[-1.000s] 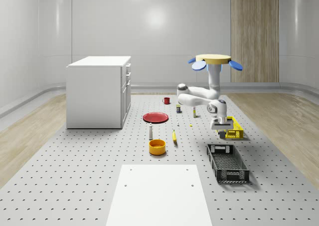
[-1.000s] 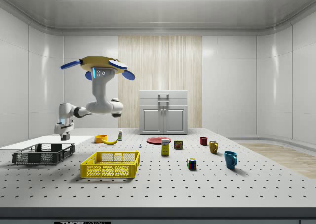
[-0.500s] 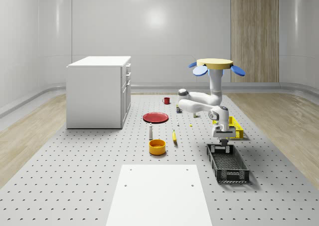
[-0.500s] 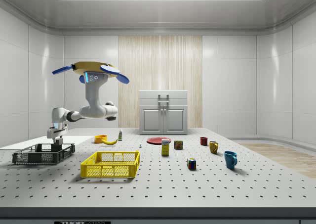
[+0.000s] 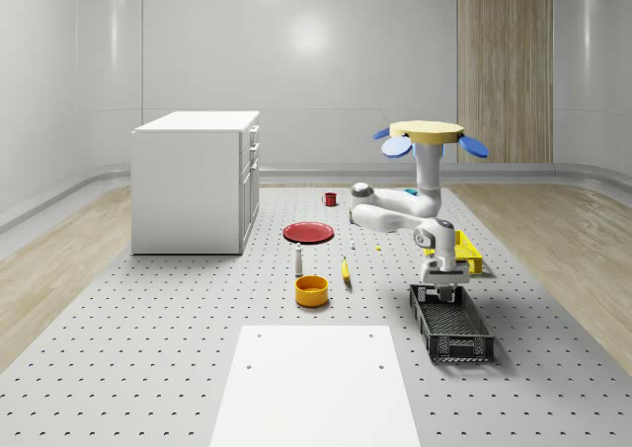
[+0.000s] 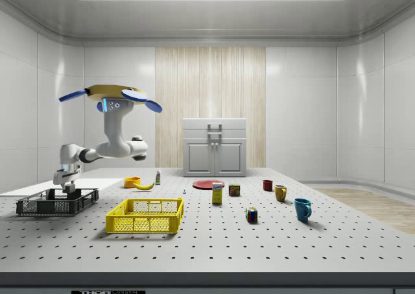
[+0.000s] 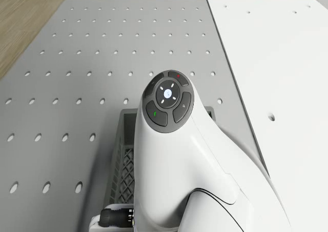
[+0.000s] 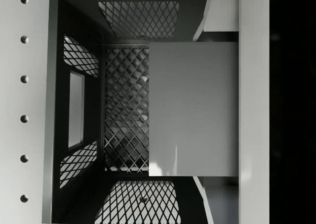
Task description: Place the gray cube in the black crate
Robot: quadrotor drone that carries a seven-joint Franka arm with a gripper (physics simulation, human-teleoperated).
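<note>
**Releasing the gray cube into the black crate**

**Position at this moment**
- Drone (image 5: 426,131) hovering above the perforated table (image 5: 148,319), near the yellow crate (image 6: 145,215); arm reaching down and forward from it.
- Gripper (image 5: 441,291) lowered over the far end of the black crate (image 5: 452,321), at about rim height in the side view (image 6: 65,189).
- Gray cube (image 8: 193,109) clamped between the fingers (image 8: 217,9), seen in the wrist view directly above the crate's mesh floor (image 8: 126,110). Not yet resting on that floor, judging by the open mesh visible past it.

**Step in hand**
- Final lowering and release. Task close to complete by this reading.

**Procedure for a clean drop**
1. Hold the hover steady before opening; any drift of the airframe carries straight to the wrist.
2. Check clearance on all sides. In the wrist view the cube sits toward one long wall, with more free floor on the other side. Shift slightly toward the centre if possible.
3. Lower until the cube is well below the rim, to limit bounce on the rigid mesh.
4. Open the fingers fully, then lift straight up.

**Risks**
- Finger or cube catching the crate wall during descent, likely dragging the light crate.
- Early release from height, with the cube tumbling out or landing on the rim.
</note>
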